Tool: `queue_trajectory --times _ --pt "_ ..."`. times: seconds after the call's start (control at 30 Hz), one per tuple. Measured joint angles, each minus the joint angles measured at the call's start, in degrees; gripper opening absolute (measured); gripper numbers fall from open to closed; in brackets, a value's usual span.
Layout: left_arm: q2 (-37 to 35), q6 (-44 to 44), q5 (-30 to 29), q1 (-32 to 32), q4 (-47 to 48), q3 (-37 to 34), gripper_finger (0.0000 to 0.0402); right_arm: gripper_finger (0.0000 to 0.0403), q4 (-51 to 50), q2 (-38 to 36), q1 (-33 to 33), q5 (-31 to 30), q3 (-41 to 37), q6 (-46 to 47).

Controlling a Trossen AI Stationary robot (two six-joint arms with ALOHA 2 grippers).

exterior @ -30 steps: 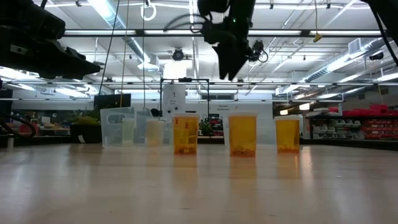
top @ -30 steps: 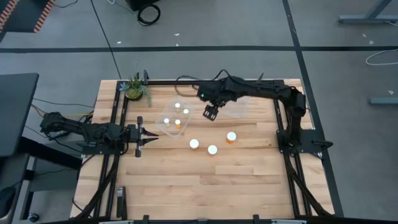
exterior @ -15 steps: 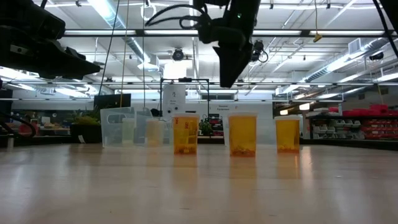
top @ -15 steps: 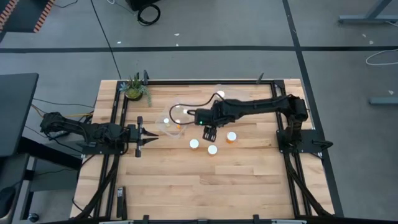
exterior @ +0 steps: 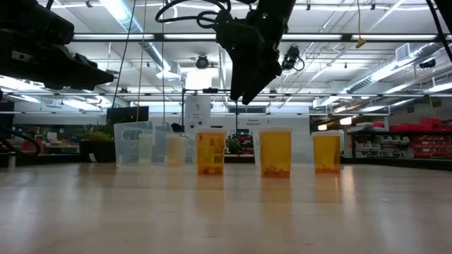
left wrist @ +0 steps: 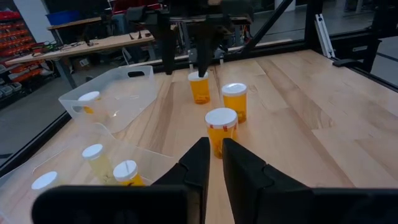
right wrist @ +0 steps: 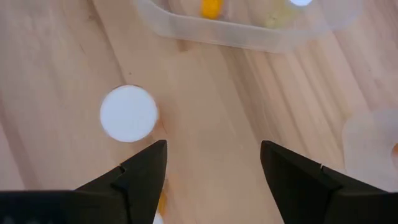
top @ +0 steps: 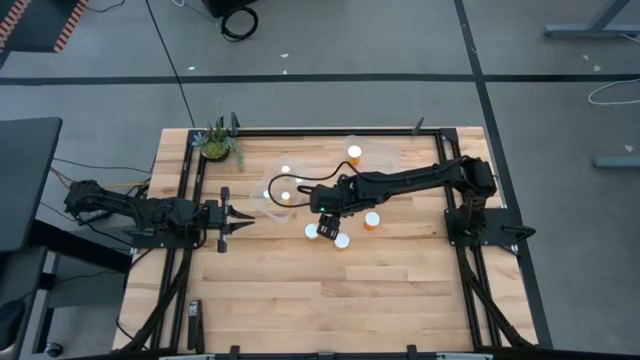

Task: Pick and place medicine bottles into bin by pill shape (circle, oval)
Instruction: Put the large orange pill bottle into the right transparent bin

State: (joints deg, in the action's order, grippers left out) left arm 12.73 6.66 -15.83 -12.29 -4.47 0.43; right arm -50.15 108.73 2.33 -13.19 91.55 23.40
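Three amber bottles with white caps stand upright on the table at mid-table: one (top: 312, 232), one (top: 342, 240) and one (top: 372, 220). They also show in the low view (exterior: 275, 152). My right gripper (top: 328, 228) is open and empty, pointing down over the first two. In its wrist view (right wrist: 214, 168) one white cap (right wrist: 129, 113) lies just beyond one finger. Another bottle (top: 354, 153) stands in the far clear bin (top: 385, 165). Several more (left wrist: 93, 155) stand in the left clear bin (top: 268, 195). My left gripper (top: 240, 222) is slightly open and empty at the table's left.
A small green potted plant (top: 216, 143) stands at the far left corner. Dark frame rails (top: 190, 200) run along the table's left, right and far sides. Bare wood (top: 330, 300) lies between the bottles and the near edge.
My right gripper has come from over the far bins toward the table's near edge and slightly left. It has ended above the three standing bottles, staying open. The bottles have not moved.
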Motion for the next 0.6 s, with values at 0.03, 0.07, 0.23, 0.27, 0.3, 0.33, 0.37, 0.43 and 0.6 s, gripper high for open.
queue_trajectory --times 0.03,0.07,0.23,0.27,0.3,0.33,0.37,0.43,0.6 --pt "0.0 0.0 0.0 0.0 0.0 0.0 0.0051 0.0266 0.0 0.0 0.1 0.0 0.0 0.0" --pt "0.0 0.0 0.0 0.0 0.0 0.0 0.0051 0.0266 0.0 0.0 0.2 0.0 0.0 0.0" --pt "0.0 0.0 0.0 0.0 0.0 0.0 0.0058 0.0266 0.7 0.0 0.9 0.0 1.0 0.0" --pt "0.0 0.0 0.0 0.0 0.0 0.0 0.0059 0.0266 1.1 0.0 1.1 0.0 1.5 -0.3" --pt "0.0 0.0 0.0 0.0 0.0 0.0 0.0060 0.0266 1.0 0.0 1.3 0.0 2.0 -0.6" --pt "0.0 0.0 0.0 0.0 0.0 0.0 0.0061 0.0266 0.9 0.0 1.3 0.0 2.6 -1.0" --pt "0.0 0.0 0.0 0.0 0.0 0.0 0.0062 0.0266 0.9 0.0 1.3 0.0 3.2 -1.3" --pt "0.0 0.0 0.0 0.0 0.0 0.0 0.0061 0.0266 0.9 0.0 1.2 0.0 4.5 -2.0" --pt "0.0 0.0 0.0 0.0 0.0 0.0 0.0053 0.0266 1.3 0.0 1.2 -0.2 6.1 -3.3"
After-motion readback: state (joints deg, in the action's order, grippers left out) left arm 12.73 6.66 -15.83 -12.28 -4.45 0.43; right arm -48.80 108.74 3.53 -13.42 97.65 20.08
